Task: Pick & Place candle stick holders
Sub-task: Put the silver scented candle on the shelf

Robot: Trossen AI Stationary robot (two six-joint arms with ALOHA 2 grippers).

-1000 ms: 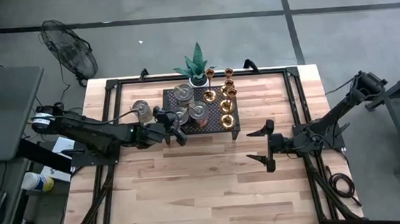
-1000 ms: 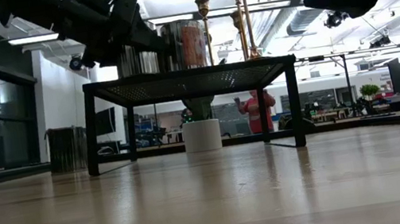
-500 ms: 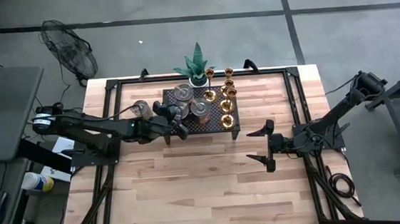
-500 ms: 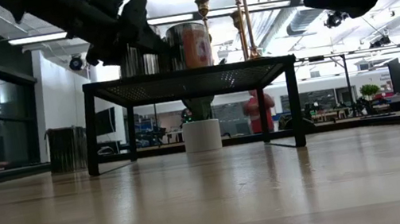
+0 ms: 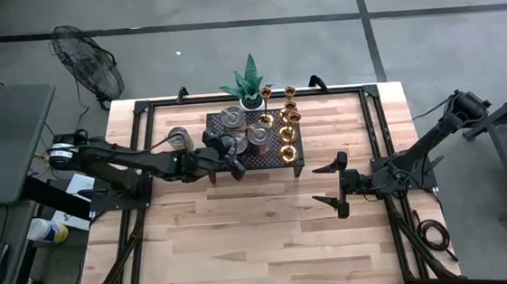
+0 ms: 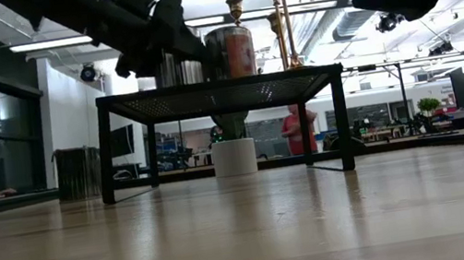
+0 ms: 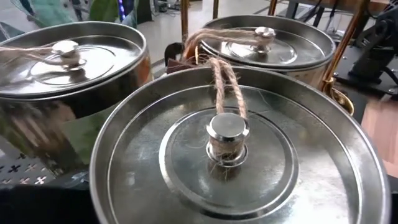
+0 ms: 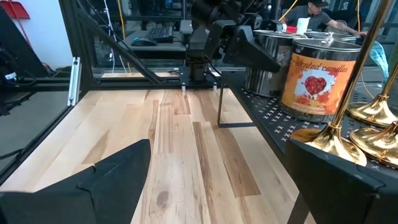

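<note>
Your left gripper sits with its fingers wide apart over the near-left part of the black perforated metal rack, straddling the nearest round silvery tin with a knobbed lid and twine loop; the fingers are against its wall, and it has hold of the tin. Your right gripper waits above bare wooden table to the right of the rack, spread wide and empty.

Watch the crowding. Two more silvery tins stand just beside the one you hold, one carrying an orange label, so a finger outside the wall could shove a neighbour or wedge between them. The slim brass-gold candlestick holders stand close on the rack's right side; any sideways drag of a tin towards them could topple one. The twine on the lid could also snag a fingertip, and polished metal may slip if your hold is too high on the rim.

The tin stands upright, lid and knob pointing straight up; it is squat, so its axis is vertical but short. The brass holders are upright too, long stems vertical. The spiky green plant in its white pot stands behind the rack.
</note>
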